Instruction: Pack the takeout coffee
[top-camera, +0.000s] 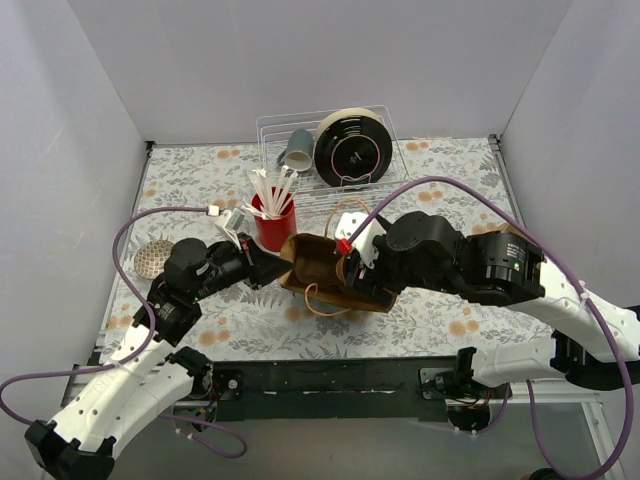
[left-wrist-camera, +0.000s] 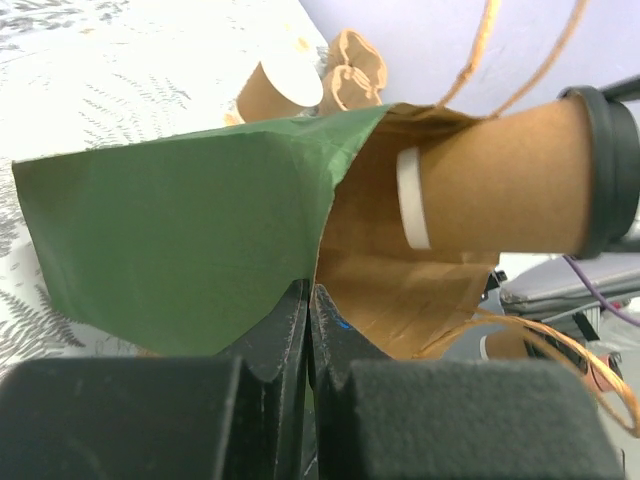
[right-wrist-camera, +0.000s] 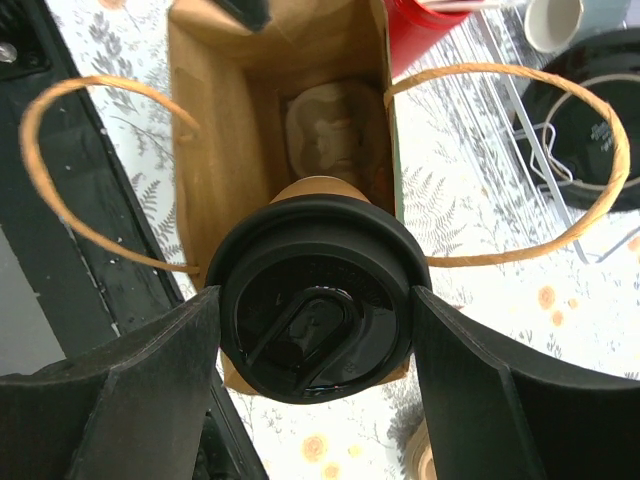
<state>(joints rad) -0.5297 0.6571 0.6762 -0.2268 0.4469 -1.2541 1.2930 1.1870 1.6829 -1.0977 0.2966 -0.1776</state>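
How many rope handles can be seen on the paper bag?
2. In the right wrist view, the first handle loops out on the left of the paper bag, and the second handle on the right. No more seem hidden.

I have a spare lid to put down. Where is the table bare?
Bare cloth lies back left, between the wire rack and the left wall, and along the near edge in front of the paper bag. It is crowded around the bag and the red cup.
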